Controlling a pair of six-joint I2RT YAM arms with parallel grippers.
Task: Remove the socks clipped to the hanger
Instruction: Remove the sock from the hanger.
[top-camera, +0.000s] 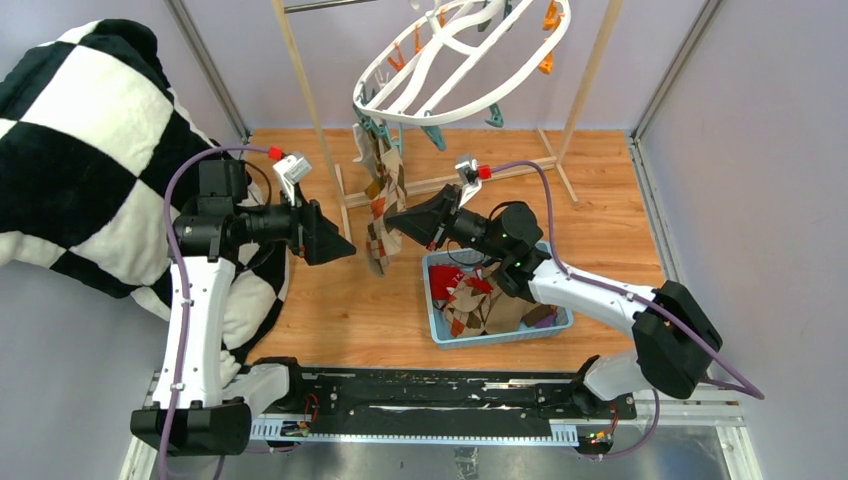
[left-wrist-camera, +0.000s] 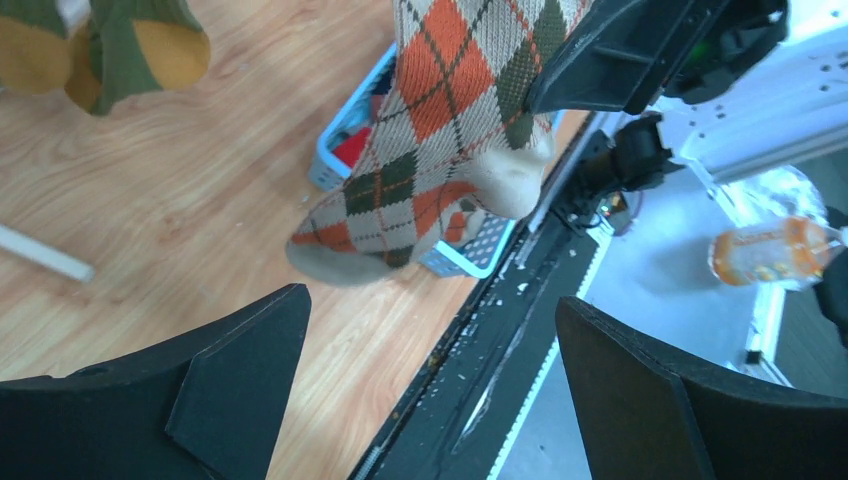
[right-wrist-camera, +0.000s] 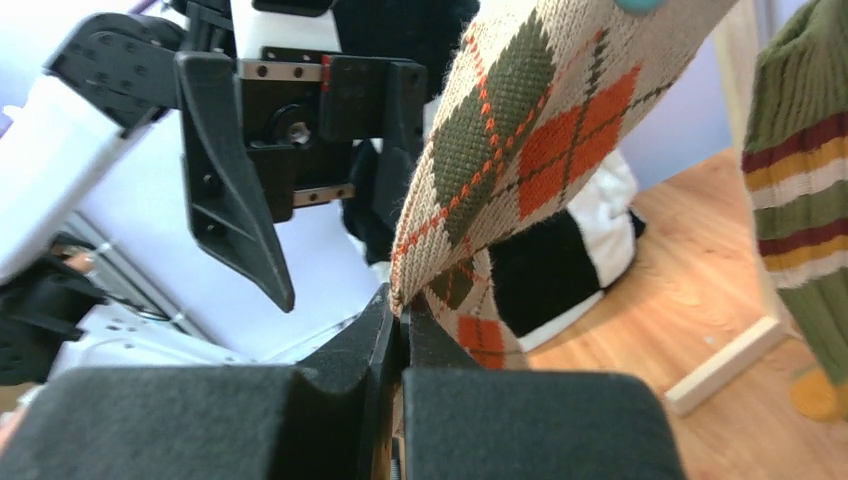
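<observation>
Wood-plank floor (top-camera: 330, 310), warm orange-brown, grain visible. Plain pale lilac-grey walls (top-camera: 770, 120) on left, back & right. Slim metal posts (top-camera: 206, 65) at both back corners, leaning outward in top view. Light wooden rack (top-camera: 303, 90) at back centre: two slanted uprights, base bar flat on boards. Big black-&-white checked blanket (top-camera: 90, 130) heaped at left vs wall, lower edge spilling onto floor. Black rail (top-camera: 440, 400) along near edge, bare metal sheet (top-camera: 450, 455) just below it. Orange-ish bottle (left-wrist-camera: 765, 255) lying on that metal, blurred in left wrist view. Light soft & even thruout; shadows faint.
</observation>
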